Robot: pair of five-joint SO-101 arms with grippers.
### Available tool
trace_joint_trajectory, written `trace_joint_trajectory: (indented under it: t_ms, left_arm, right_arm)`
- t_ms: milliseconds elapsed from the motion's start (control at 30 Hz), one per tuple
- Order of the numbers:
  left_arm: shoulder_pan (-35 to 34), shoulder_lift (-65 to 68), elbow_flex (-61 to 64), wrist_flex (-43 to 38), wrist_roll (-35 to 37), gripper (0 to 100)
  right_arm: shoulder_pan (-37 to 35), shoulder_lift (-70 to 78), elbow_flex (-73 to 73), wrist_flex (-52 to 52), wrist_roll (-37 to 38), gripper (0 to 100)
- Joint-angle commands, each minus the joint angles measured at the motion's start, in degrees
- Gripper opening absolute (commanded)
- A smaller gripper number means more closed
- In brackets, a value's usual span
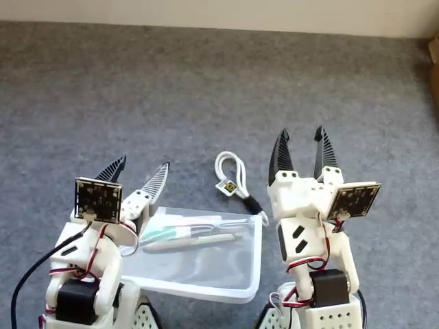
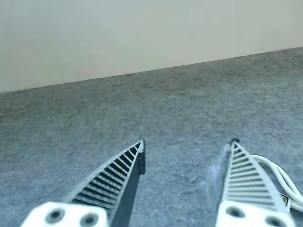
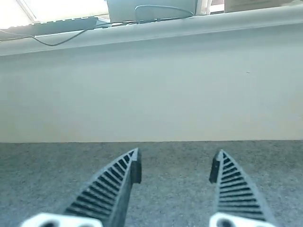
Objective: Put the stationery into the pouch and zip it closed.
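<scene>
A clear plastic pouch (image 1: 206,267) lies flat on the grey carpet between the two arm bases. Pens and a white stick (image 1: 188,233) lie inside it along its far edge. A white cord loop (image 1: 230,171) with a small tag runs from the pouch's far right corner; part of the cord (image 2: 279,172) shows in the left wrist view. My left gripper (image 1: 140,168) (image 2: 187,144) hangs open over the carpet beyond the pouch's far left corner, holding nothing. My right gripper (image 1: 302,140) (image 3: 177,156) stands open to the right of the cord, also holding nothing.
Grey carpet (image 1: 206,89) stretches to a pale wall (image 3: 151,85) at the far side. A brown object (image 1: 434,62) sits at the far right edge of the high view.
</scene>
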Motion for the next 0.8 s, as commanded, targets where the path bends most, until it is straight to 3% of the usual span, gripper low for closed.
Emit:
trace_joint_trajectory:
  t_ms: [0, 167, 333, 567, 767]
  left_arm:
    - [-0.92, -0.48, -2.42, -1.67, 0.35, 20]
    - [-1.45, -0.48, -5.14, -1.41, 0.35, 9]
    - [-5.93, -0.48, -6.2, -1.41, 0.35, 0]
    - [-7.43, -0.57, -5.76, 1.41, 0.26, 1]
    - [-7.43, -0.48, -2.68, 6.68, 0.26, 1]
  right_arm:
    - [-0.31, -0.84, -0.92, -2.07, 0.0, 20.0]
    - [-0.57, -0.92, -1.01, -1.8, 10.02, 7.7]
    - [-0.31, -5.76, -1.1, 3.47, 11.25, 2.8]
    - [0.04, -9.36, -2.33, 19.38, 11.34, 2.8]
    - [6.11, -9.63, -2.24, 27.82, 10.9, 2.7]
